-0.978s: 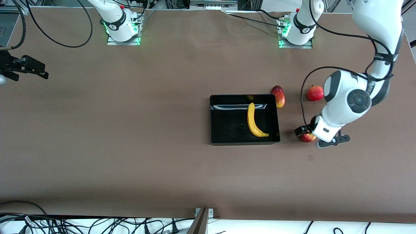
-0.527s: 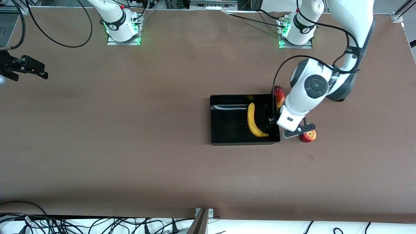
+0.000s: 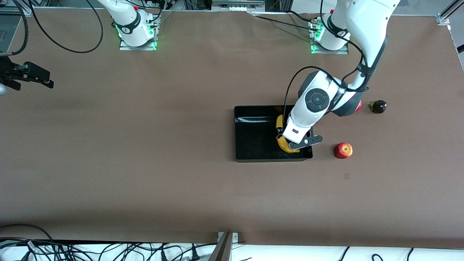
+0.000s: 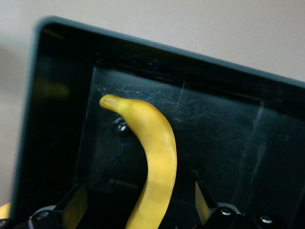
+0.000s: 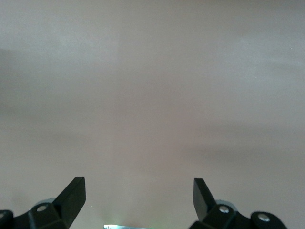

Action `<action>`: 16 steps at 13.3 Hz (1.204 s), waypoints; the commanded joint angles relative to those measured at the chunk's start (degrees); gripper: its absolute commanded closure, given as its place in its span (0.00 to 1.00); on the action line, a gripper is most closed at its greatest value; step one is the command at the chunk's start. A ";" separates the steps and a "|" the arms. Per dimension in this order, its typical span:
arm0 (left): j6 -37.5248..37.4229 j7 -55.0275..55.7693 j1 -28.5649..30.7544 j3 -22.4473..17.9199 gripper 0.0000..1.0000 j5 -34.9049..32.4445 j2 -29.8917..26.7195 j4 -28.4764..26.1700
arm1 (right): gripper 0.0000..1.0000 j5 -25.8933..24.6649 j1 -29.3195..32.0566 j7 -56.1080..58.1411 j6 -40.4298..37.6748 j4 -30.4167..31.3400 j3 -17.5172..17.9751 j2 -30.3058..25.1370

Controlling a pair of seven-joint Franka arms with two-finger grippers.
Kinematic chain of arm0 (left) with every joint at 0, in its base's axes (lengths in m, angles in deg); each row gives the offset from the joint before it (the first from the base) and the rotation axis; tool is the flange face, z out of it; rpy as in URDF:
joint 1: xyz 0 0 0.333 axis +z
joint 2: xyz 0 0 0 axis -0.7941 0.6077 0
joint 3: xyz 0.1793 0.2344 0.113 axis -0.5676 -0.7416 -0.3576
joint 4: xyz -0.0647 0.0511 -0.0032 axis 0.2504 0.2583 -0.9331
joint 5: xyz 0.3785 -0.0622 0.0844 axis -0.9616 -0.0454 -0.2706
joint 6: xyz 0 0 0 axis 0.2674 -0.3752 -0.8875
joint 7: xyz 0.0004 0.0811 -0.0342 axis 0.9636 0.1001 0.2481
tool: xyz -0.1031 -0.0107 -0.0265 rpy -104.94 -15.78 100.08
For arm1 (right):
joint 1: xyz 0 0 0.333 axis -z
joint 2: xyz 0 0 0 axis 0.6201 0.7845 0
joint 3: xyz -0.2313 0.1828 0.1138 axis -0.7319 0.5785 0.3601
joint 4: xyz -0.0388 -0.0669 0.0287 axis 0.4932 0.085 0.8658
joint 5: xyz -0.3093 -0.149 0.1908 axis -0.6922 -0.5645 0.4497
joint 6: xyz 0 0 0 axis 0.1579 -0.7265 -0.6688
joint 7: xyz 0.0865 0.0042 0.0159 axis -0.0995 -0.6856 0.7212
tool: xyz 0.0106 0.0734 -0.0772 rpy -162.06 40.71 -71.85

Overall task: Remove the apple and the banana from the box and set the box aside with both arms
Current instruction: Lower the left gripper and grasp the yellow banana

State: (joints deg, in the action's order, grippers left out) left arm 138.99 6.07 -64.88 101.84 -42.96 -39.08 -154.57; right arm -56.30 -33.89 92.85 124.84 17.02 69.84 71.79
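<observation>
Banana [image 4: 155, 157] lying in the black box [image 3: 253, 156], straddled by the left gripper's [image 4: 138, 207] open fingers [image 4: 76, 207]; light, soft and easily bruised, probably best gripped gently across its thick middle. Right gripper [image 5: 138, 200] waits, fingers spread, over bare table [image 3: 145, 145].

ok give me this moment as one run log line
left gripper: open, over banana in box | right gripper: open, waiting over bare table | apple: on table beside box
</observation>
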 commanded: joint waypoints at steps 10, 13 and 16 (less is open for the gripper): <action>7.22 5.93 -0.26 -0.36 0.00 -4.11 5.63 -0.02 | 0.00 -0.50 0.32 -0.15 -0.95 -1.15 0.14 0.44; 7.31 7.17 -0.53 -0.36 0.23 -4.20 5.98 0.07 | 0.00 -0.50 0.32 -0.15 -0.95 -1.15 0.22 0.44; 7.31 7.61 -0.53 -0.36 0.68 -4.20 6.07 0.07 | 0.00 -0.50 0.32 -0.15 -0.95 -1.15 0.22 0.44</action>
State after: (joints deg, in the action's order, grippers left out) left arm 145.61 11.69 -64.94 101.78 -45.33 -33.20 -154.60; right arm -56.30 -33.89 92.85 124.84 17.02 69.84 71.80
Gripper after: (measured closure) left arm 0.247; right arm 0.000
